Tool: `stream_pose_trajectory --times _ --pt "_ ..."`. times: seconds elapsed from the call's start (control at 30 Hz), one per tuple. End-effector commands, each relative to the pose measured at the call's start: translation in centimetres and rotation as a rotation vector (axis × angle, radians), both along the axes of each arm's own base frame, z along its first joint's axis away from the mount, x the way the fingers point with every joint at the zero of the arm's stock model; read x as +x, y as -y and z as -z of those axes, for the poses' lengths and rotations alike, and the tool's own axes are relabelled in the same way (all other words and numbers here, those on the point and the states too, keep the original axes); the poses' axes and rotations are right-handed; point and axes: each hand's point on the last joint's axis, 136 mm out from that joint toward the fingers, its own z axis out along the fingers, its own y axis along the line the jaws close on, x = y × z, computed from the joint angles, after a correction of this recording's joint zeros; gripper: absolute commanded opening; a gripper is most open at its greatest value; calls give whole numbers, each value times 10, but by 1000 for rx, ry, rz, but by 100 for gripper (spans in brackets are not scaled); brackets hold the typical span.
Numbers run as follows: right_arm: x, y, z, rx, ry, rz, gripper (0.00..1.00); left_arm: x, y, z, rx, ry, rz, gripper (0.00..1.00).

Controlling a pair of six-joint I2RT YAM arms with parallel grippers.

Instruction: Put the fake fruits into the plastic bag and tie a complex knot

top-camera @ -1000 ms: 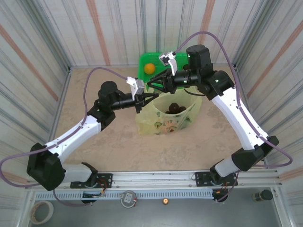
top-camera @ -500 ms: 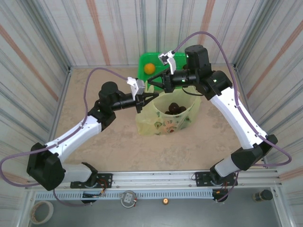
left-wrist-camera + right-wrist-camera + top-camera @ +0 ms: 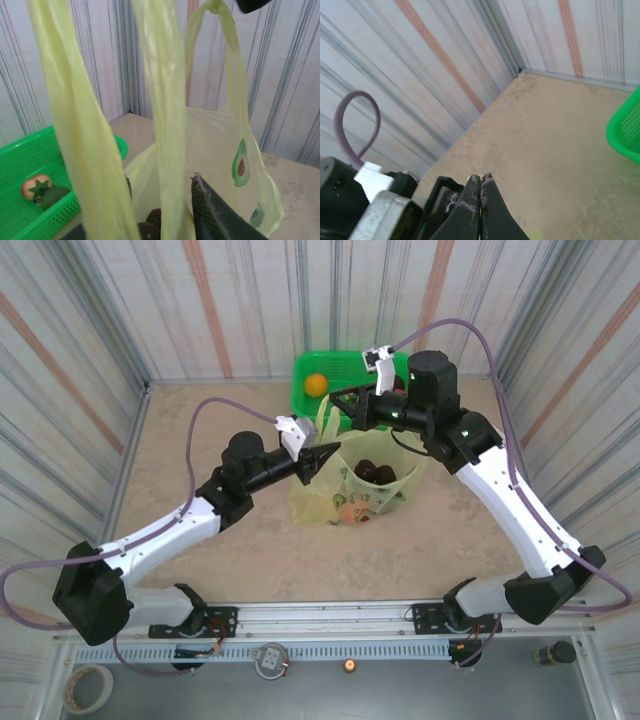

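Observation:
The plastic bag [image 3: 345, 490] stands in the middle of the table, translucent yellow-green with avocado prints [image 3: 241, 162]. Dark brown fake fruits [image 3: 373, 472] and a pink one [image 3: 350, 512] lie inside it. My right gripper [image 3: 335, 395] is shut on the top of a bag handle [image 3: 216, 7] and holds it up over the bag's far left edge. Its fingers [image 3: 481, 182] are pressed together. My left gripper [image 3: 332, 451] is at the bag's left rim, open. Handle strands [image 3: 167, 125] hang between its jaws, with one finger [image 3: 207, 212] showing.
A bright green basket [image 3: 345, 368] stands behind the bag against the back wall. It holds an orange fruit [image 3: 316, 385], a red fruit [image 3: 35, 186] and a dark green one [image 3: 55, 196]. Striped walls enclose the table on three sides.
My left gripper has opened and pushed right, up to the bag's rim. My right gripper has shut on the handle and drawn it a little to the right.

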Motion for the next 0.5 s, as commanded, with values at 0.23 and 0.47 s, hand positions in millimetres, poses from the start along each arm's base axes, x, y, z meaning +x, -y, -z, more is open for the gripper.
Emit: stream_pose_trajectory --times 0.23,0.47 --pt "-6 -4 -19 89 35 53 0 6 8 -22 -70 86 -68 56" --pt "-7 -7 -16 100 42 116 0 11 10 -21 -65 154 -156 48"
